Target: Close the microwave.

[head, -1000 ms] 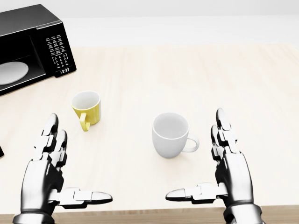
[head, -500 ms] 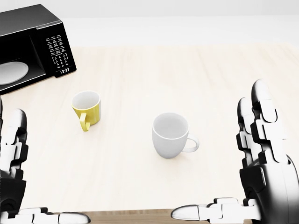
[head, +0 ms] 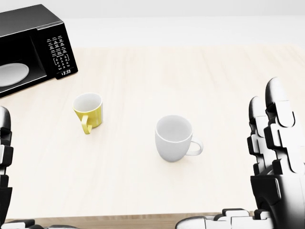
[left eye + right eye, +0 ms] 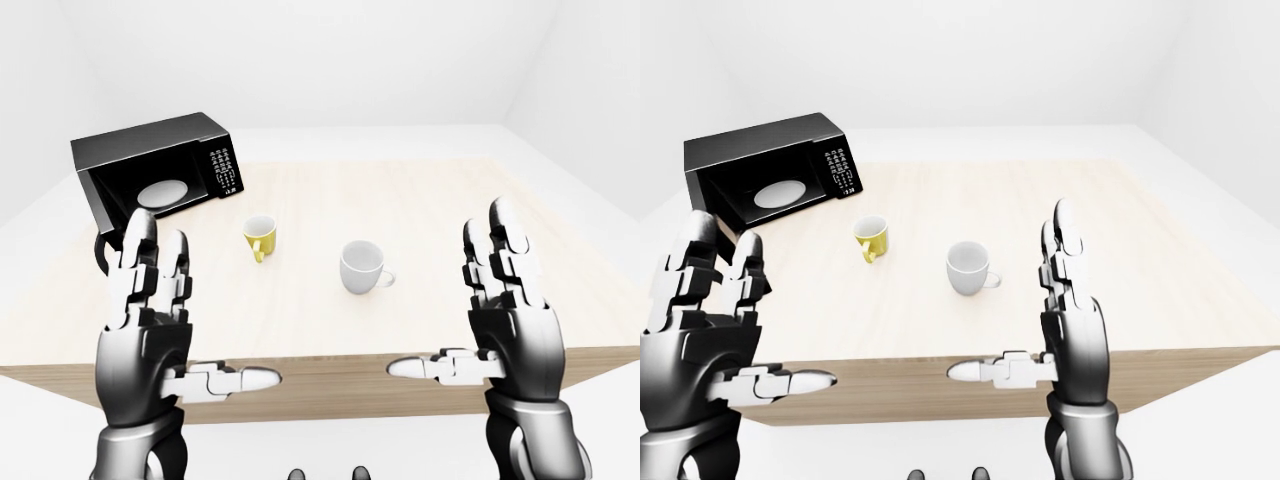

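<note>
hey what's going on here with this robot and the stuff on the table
A humanoid robot faces a pale wooden table, holding nothing. Its left hand and right hand are raised, open and empty, near the table's close edge. The black microwave at the left-eye view's upper left has a white plate visible inside. A yellow mug and a white mug sit untouched between them.
</note>
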